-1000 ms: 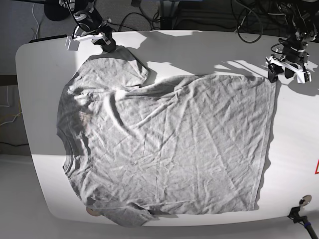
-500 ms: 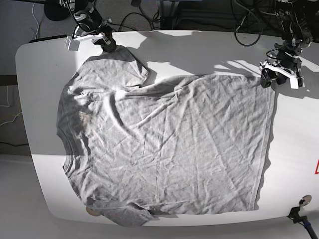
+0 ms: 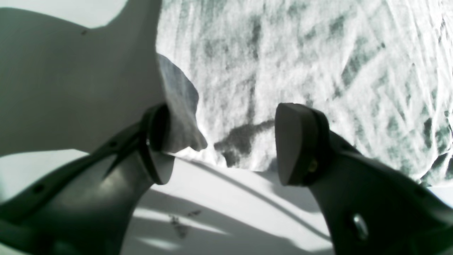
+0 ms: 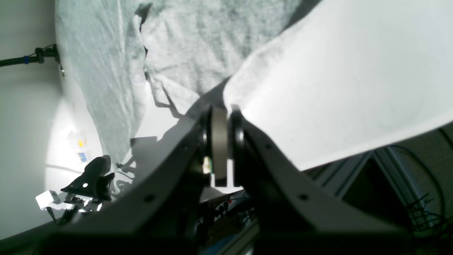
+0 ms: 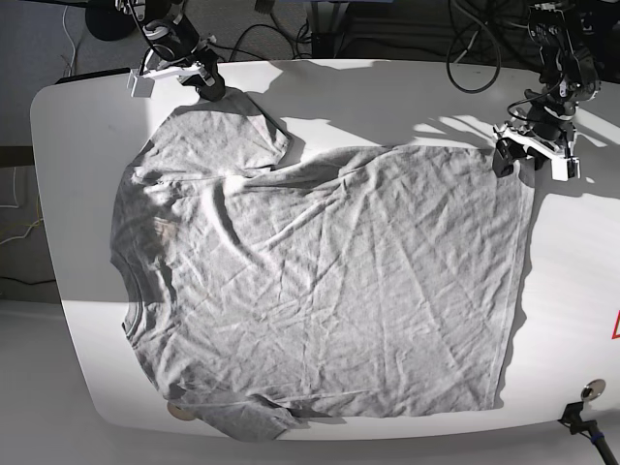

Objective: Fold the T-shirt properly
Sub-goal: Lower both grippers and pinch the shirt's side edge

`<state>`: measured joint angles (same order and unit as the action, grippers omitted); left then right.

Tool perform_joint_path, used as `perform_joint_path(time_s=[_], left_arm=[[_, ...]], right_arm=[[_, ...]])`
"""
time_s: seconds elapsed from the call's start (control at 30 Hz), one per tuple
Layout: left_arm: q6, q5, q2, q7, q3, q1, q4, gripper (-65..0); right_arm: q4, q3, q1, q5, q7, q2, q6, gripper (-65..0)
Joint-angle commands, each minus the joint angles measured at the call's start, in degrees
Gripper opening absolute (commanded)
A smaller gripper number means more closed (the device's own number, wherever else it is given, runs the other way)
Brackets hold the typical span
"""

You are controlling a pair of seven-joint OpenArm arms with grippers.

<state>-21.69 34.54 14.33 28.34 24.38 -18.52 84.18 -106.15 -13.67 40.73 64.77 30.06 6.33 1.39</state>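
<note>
The grey wrinkled T-shirt [image 5: 329,281] lies spread flat on the white table [image 5: 407,92], neck to the left and hem to the right; no lettering shows. My right gripper [image 5: 210,85] is at the far left, shut at the edge of the upper sleeve; in the right wrist view the jaws [image 4: 219,141] are closed where the cloth [image 4: 184,53] tapers in. My left gripper [image 5: 516,158] is open at the shirt's far right hem corner. In the left wrist view [image 3: 226,148] a cloth corner [image 3: 180,117] rests against one finger [image 3: 159,141].
Cables and dark equipment [image 5: 320,29] sit beyond the table's far edge. A small round object [image 5: 592,389] and a black clamp [image 5: 576,418] are at the front right corner. A red mark [image 5: 615,325] is at the right edge.
My left gripper has moved left and slightly toward the shirt, onto its far right hem corner. The right gripper and the shirt have not moved.
</note>
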Motion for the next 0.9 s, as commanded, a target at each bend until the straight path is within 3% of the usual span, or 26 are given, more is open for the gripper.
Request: perform_joint_path(time_s=[0.0,0.13,0.27,0.53,0.87], left_arm=[[0.3,-0.2,0.6,0.6,0.2,0.6,0.3,-32.8],[0.3,-0.2,0.6,0.5,0.4,0.7,0.3,-52.6],[0.3,-0.2,0.5,0.5,0.4,0.7,0.3,-65.0],[0.0,-0.2,0.7,0.6,0.5,0.2,1.0,-65.0],[-0.1,0.0,2.1,0.6,0.5,-11.1,11.0,-65.0]], right_arm=[[-0.8,-0.3,0.4,0.8,-0.6,0.2,0.7,-65.0],[-0.8,-0.3,0.4,0.8,-0.6,0.2,0.8,-65.0],[-0.8,-0.3,0.4,0.8,-0.6,0.2,0.8,-65.0],[-1.4,-0.4,0.8,0.9,-0.6,0.2,0.8,-65.0],[-5.4,-0.6,7.2,1.2,-0.9,0.2,1.0,-65.0]])
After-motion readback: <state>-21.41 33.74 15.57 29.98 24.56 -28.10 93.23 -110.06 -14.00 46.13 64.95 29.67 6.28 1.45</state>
